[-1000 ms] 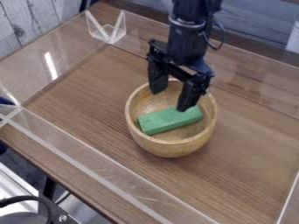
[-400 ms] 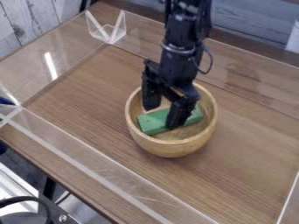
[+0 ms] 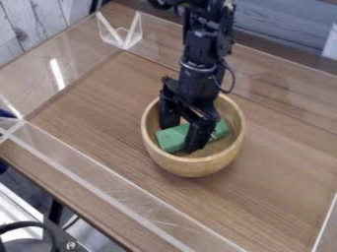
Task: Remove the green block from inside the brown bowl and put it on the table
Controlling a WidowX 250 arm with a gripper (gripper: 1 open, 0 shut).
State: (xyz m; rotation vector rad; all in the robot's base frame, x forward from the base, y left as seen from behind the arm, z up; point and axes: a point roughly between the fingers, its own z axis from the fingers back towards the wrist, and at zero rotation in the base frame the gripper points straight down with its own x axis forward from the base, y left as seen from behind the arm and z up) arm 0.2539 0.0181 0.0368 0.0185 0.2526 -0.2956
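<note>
The brown bowl [image 3: 195, 163] sits near the middle of the table [image 3: 99, 108]. Inside it lies the green block [image 3: 226, 128], bright green, with its ends showing on either side of the arm. My black gripper [image 3: 184, 132] reaches almost straight down into the bowl. Its jaws stand open, one finger on each side of the block's middle. Whether the fingers [image 3: 168, 110] touch the block I cannot tell. The block's middle is hidden behind the gripper.
Clear acrylic walls [image 3: 73, 167] run along the table's front and left edges, and a clear folded piece [image 3: 121, 31] stands at the back left. Wood-grain tabletop surrounds the bowl on all sides.
The gripper has sunk from above the bowl's rim down into the bowl, over the green block, shifting slightly left. Its jaws stayed open. Bowl and block have not moved.
</note>
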